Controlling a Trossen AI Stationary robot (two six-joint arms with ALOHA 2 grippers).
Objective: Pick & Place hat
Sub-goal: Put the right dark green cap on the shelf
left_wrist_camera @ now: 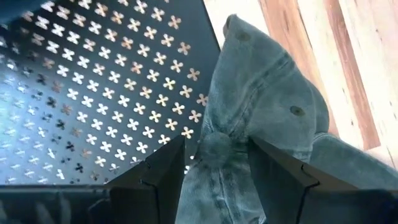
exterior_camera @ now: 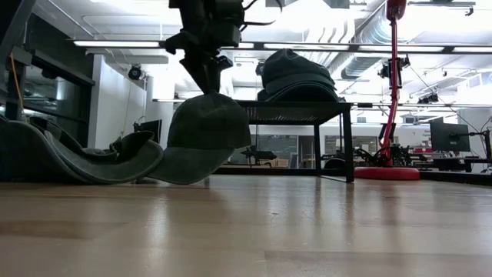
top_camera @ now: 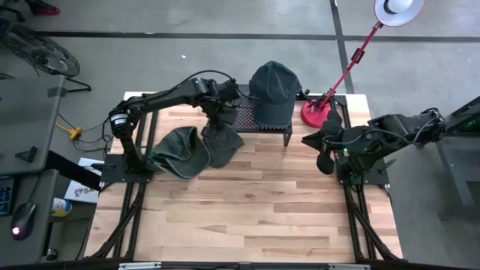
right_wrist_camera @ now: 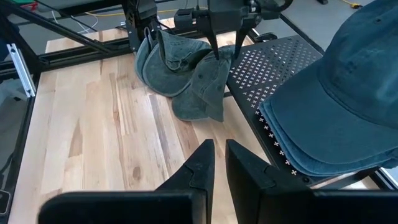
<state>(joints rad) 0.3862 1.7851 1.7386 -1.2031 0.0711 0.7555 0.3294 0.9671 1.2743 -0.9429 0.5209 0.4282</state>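
At least four dark green-grey caps show. At least two stacked caps sit on the black perforated stand (top_camera: 247,114) (left_wrist_camera: 93,93). Another cap (top_camera: 178,154) (exterior_camera: 84,161) lies upturned on the table near the left arm's base. My left gripper (top_camera: 212,118) (exterior_camera: 206,81) (left_wrist_camera: 217,162) is part open around a further cap (top_camera: 223,146) (exterior_camera: 206,135) (right_wrist_camera: 202,93), just in front of the stand's left end. My right gripper (top_camera: 324,152) (right_wrist_camera: 219,155) waits at the table's right side, fingers nearly together, touching nothing. My left gripper has the cap's crown at its top button (left_wrist_camera: 214,149) between the two parted fingers (left_wrist_camera: 165,171), coming from above and pointing down. The cap rests below the fingers, crown bunched. Its lower edge (exterior_camera: 184,175) reaches the table beside the upturned cap.
A red lamp base (top_camera: 319,112) (exterior_camera: 388,173) stands at the stand's right end, its arm slanting up past the far edge. The stand's legs (exterior_camera: 350,146) rest on the wood. The near half of the wooden table (top_camera: 247,217) is bare.
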